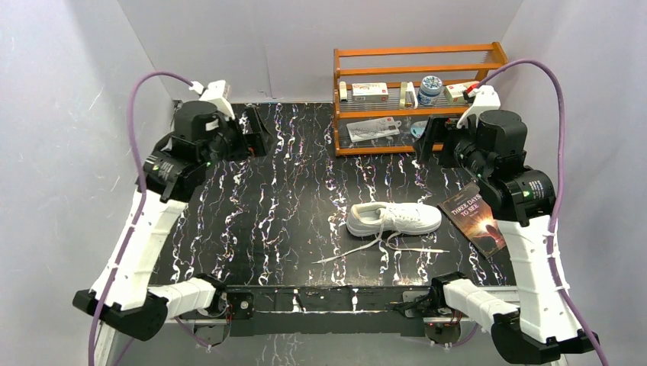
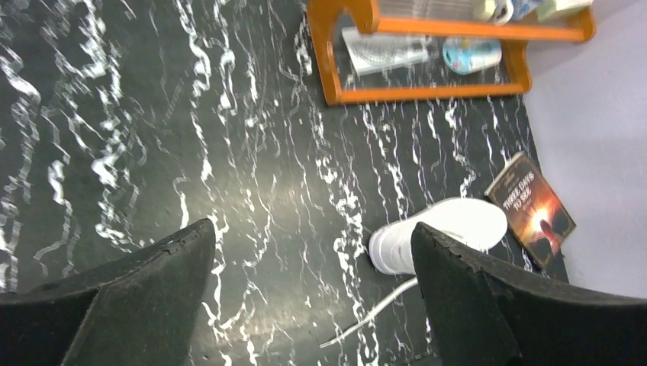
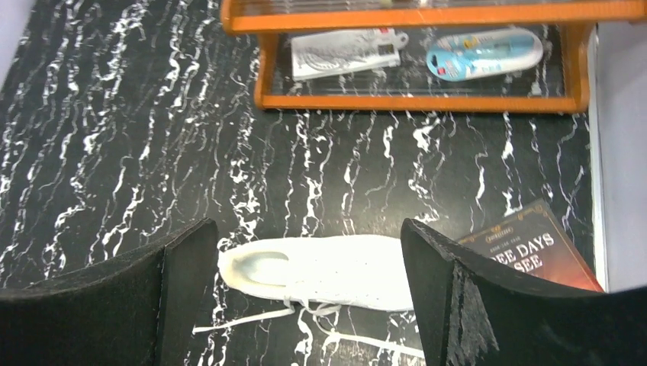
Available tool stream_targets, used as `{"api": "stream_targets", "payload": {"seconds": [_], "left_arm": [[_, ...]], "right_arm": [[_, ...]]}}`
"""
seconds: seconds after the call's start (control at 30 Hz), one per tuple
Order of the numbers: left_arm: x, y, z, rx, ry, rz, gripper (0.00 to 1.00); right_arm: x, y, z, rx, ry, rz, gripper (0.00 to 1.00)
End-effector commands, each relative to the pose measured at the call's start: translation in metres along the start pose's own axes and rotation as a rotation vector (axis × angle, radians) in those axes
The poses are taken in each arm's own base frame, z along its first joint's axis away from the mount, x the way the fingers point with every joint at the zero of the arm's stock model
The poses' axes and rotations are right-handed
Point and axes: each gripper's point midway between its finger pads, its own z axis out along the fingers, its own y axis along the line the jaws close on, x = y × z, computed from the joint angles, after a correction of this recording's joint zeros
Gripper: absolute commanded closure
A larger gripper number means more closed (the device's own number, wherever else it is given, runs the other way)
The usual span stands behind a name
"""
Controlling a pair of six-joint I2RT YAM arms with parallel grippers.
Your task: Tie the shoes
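Note:
A white low-top sneaker [image 1: 393,218] sits upright on the black marbled table, right of centre, toe to the right. Its thin white laces [image 1: 358,248] are untied and trail loose toward the front edge. My left gripper [image 1: 255,133] is open and empty, held high at the back left, far from the sneaker. My right gripper [image 1: 427,141] is open and empty, held high behind the sneaker. The left wrist view shows the sneaker [image 2: 450,229] past the open gripper [image 2: 311,229]. The right wrist view shows the sneaker [image 3: 336,271] between the fingers of the open gripper [image 3: 307,226], far below.
A paperback book [image 1: 474,217] lies just right of the sneaker's toe. An orange wooden rack [image 1: 416,99] with small items stands at the back right. Grey walls close in the table on three sides.

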Motion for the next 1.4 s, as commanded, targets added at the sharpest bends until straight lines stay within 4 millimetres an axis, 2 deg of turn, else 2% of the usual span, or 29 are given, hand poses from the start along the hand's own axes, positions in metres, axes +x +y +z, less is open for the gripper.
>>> {"api": "stream_targets", "payload": {"seconds": [0.0, 0.2, 0.47, 0.63, 0.87, 0.97, 1.1, 1.23, 1.37], "left_arm": [[0.026, -0.017, 0.026, 0.101, 0.081, -0.098, 0.03], [0.087, -0.035, 0.063, 0.166, 0.265, -0.176, 0.02], [0.168, -0.078, 0.098, 0.245, 0.526, -0.190, 0.02], [0.212, -0.106, 0.109, 0.257, 0.668, -0.105, 0.03], [0.275, -0.130, 0.105, 0.220, 0.813, 0.075, 0.04], [0.287, -0.143, 0.108, 0.224, 0.836, 0.132, 0.05], [0.289, -0.155, 0.120, 0.191, 0.822, 0.173, 0.06], [0.295, -0.158, 0.130, 0.148, 0.821, 0.173, 0.09], [0.305, -0.153, 0.140, 0.088, 0.843, 0.199, 0.18]], "right_arm": [[0.011, -0.019, -0.005, 0.080, 0.024, 0.058, 0.02], [0.033, -0.036, -0.006, 0.144, 0.086, 0.108, 0.02], [0.060, -0.021, -0.019, 0.060, 0.153, 0.207, 0.02], [0.077, -0.008, -0.029, -0.015, 0.213, 0.230, 0.02], [0.085, 0.014, -0.043, -0.144, 0.248, 0.230, 0.01], [0.088, 0.021, -0.046, -0.178, 0.257, 0.243, 0.01], [0.090, 0.021, -0.049, -0.174, 0.257, 0.264, 0.01], [0.093, 0.021, -0.049, -0.162, 0.249, 0.309, 0.01], [0.102, 0.020, -0.048, -0.141, 0.261, 0.363, 0.01]]}}
